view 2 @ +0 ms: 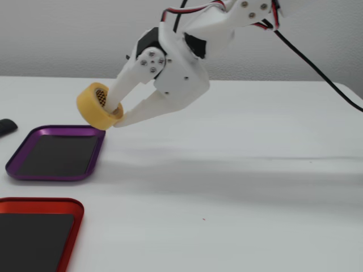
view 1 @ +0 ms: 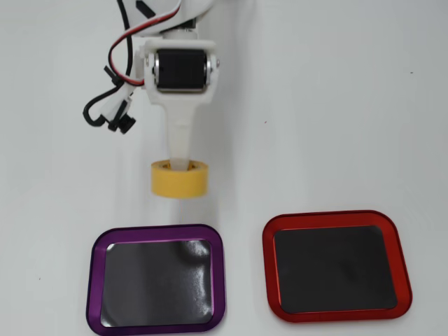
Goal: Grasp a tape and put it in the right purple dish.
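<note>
The tape (view 1: pixel 180 180) is a small yellow roll with a pale printed core. In the fixed view the tape (view 2: pixel 97 106) is clear of the worktop (view 2: pixel 238 170), tilted so that its open core faces up and toward the right edge of that view. It is held in the gripper (view 2: pixel 115 115): one finger passes into the core, and the other lies against the outer wall of the roll, so the jaws stand at a narrow setting closed on the wall of the roll.

In the overhead view the gripper (view 1: pixel 183 166) enters from the top edge, and a single white finger reaches down into the roll's upper rim. The second finger is hidden in this view.

The purple dish (view 1: pixel 157 278) lies at the bottom edge of the worktop (view 1: pixel 336 105) in the overhead view, left of centre. The roll appears above the dish's upper rim, apart from it. In the fixed view the purple dish (view 2: pixel 57 153) sits near the left edge, and the roll hangs above its far right corner. The inner surface of the dish is dark grey and reflective.

The red dish (view 1: pixel 336 266) lies beside the purple dish, to its right in the overhead view, with a bare strip of worktop between them. In the fixed view the red dish (view 2: pixel 39 232) occupies the bottom left corner.

Black and red cables (view 1: pixel 115 105) hang from the arm near the top edge in the overhead view. A small dark object (view 2: pixel 7 127) rests at the left edge of the fixed view; it cannot be identified.
</note>
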Tool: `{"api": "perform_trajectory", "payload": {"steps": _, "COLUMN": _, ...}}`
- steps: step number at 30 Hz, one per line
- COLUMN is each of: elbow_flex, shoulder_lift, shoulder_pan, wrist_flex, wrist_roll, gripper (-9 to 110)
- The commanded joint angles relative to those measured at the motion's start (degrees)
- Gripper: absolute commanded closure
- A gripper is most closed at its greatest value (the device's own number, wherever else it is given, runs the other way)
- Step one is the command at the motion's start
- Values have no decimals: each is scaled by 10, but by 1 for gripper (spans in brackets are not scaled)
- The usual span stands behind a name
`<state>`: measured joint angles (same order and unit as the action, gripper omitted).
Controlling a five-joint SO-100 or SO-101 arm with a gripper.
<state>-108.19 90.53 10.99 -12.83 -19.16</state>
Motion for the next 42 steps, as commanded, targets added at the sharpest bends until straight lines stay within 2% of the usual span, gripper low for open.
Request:
{"api": "perform_trajectory", "payload": {"steps": 1, "elbow_flex": 99, "shoulder_lift": -47, "shoulder_pan": -2, "wrist_flex": -40, "wrist_roll": 13, "gripper": 102}}
{"api": "perform_trajectory", "payload": {"steps": 10, "elbow_flex": 250, "shoulder_lift": -127, "shoulder_pan": -2, "wrist_flex": -173, "wrist_roll": 13, "gripper": 102}}
{"api": "perform_trajectory", "payload": {"steps": 23, "elbow_flex": 278, "shoulder_lift": -106, "shoulder_pan": -4, "wrist_flex": -336, "wrist_roll": 18, "gripper": 89}}
{"api": "perform_trajectory", "payload": {"steps": 28, "elbow_flex": 310, "shoulder_lift": -11, "shoulder_pan": -11, "wrist_flex": -470, "wrist_roll": 24, "gripper": 87}}
{"api": "perform_trajectory", "payload": {"steps": 34, "elbow_flex": 304, "shoulder_lift": 178, "shoulder_pan": -11, "wrist_flex": -556, "wrist_roll": 126, "gripper": 87}}
{"api": "perform_trajectory", "payload": {"steps": 39, "elbow_flex": 213, "shoulder_lift": 312, "shoulder_pan": -11, "wrist_flex": -614, "wrist_roll": 237, "gripper": 87}}
{"api": "perform_trajectory", "payload": {"steps": 42, "elbow_flex": 124, "shoulder_lift": 392, "shoulder_pan": -11, "wrist_flex": -647, "wrist_roll": 259, "gripper": 87}}
